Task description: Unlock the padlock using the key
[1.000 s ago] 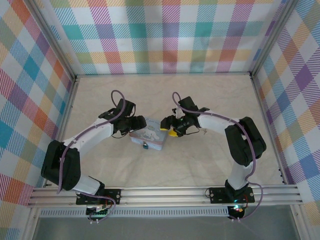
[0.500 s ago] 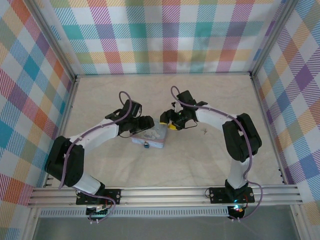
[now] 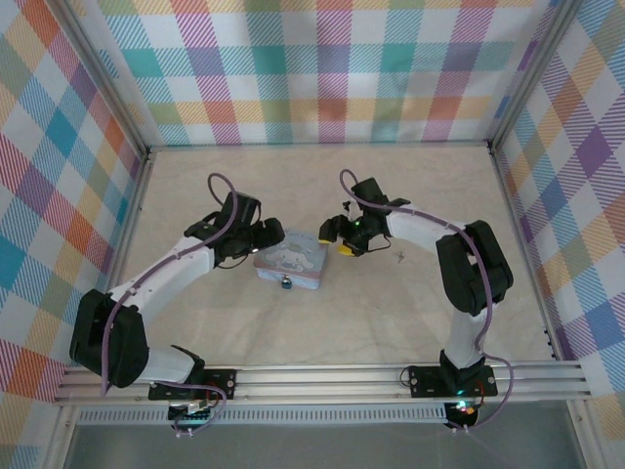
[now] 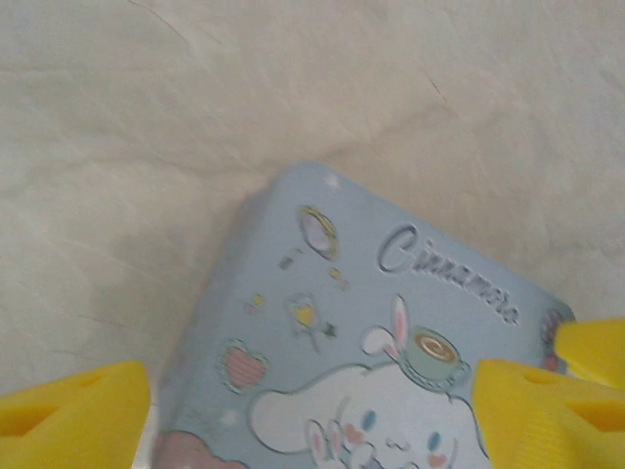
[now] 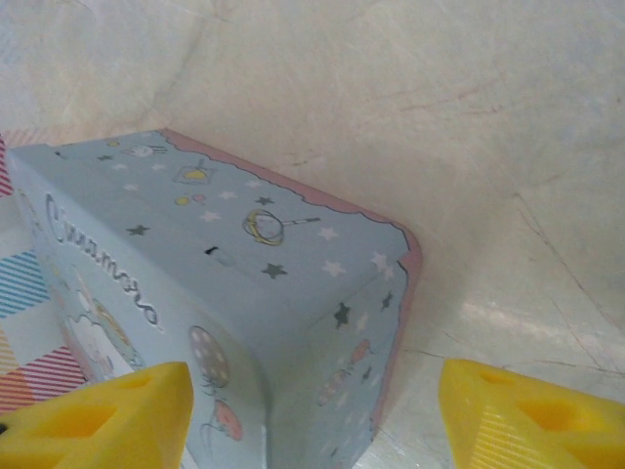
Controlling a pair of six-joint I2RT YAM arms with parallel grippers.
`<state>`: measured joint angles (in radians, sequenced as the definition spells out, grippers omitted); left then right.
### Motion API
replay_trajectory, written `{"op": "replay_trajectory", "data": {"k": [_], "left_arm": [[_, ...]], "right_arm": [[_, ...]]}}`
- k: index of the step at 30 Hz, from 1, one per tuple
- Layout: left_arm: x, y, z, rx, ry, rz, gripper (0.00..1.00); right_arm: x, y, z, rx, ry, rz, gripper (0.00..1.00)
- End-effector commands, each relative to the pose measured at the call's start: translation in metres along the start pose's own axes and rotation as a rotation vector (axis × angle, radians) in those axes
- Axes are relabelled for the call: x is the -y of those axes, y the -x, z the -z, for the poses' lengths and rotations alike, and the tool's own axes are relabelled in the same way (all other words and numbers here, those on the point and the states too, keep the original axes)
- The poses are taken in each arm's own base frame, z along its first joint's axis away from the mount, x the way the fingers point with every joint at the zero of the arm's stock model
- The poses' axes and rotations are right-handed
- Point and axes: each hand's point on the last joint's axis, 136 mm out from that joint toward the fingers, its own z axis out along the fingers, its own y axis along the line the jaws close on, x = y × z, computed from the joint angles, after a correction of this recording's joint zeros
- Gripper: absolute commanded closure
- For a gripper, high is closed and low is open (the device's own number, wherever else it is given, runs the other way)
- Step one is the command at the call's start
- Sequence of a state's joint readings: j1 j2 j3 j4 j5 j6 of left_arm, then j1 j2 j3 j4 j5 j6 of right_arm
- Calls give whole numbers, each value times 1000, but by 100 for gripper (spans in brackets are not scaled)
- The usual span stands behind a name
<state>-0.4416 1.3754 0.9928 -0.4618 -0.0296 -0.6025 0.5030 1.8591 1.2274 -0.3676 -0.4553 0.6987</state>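
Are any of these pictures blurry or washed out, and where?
Top view: evenly lit, sharp, though the padlock is tiny. Left wrist: tin lettering crisp, yellow jaws soft at the bottom. Right wrist: pale glare on the table, tin sharp.

A pale blue tin (image 3: 291, 262) was seen lying flat near the middle of the cream table (image 3: 391, 322), turned at a slight angle to its edges. On the lid (image 4: 391, 332) a white cartoon figure, a teacup and cursive lettering were printed; stars and a pink edge were shown on its side (image 5: 195, 264). The table was closed in by pastel plaid walls (image 3: 332, 68) set in an aluminium frame (image 3: 322, 147). A slotted metal rail (image 3: 322, 381) was laid across the near edge.
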Motion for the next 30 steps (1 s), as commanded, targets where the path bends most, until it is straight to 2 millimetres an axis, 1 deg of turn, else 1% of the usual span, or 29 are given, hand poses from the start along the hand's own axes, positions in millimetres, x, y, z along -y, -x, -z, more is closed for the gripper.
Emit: {"op": "replay_trajectory", "data": {"k": [1,4,6,9,13,15,17,18,23,26,30], "left_arm": [[-15,-10,-11,-43,46,-27,14],[-3,-20,-26,-97,-23,-11,16],[5,-25,-33,-127,-64,2,19],[17,-32,-38,-159,-107,3,22],[33,-38,-39,-174,-156,6,25],[42,-40,-41,-177,-178,8,26],[50,-47,-44,-200,-191,8,26],[60,-43,-46,-181,-220,4,26],[85,-49,-57,-190,-250,-16,26],[96,-48,-63,-182,-254,-32,25],[103,-45,-68,-176,-260,-36,24]], "right_arm": [[-14,-9,7,-11,44,15,33],[-20,-12,4,-22,65,15,33],[-22,-10,2,-26,76,13,34],[-25,-7,0,-30,83,13,36],[-29,0,-1,-29,78,27,37],[-27,6,0,-18,63,32,37],[-24,15,2,-9,56,29,37],[-23,18,3,-2,51,30,37],[-12,36,10,28,14,30,37],[-4,40,12,35,-4,18,37],[2,41,15,42,-17,9,37]]}}
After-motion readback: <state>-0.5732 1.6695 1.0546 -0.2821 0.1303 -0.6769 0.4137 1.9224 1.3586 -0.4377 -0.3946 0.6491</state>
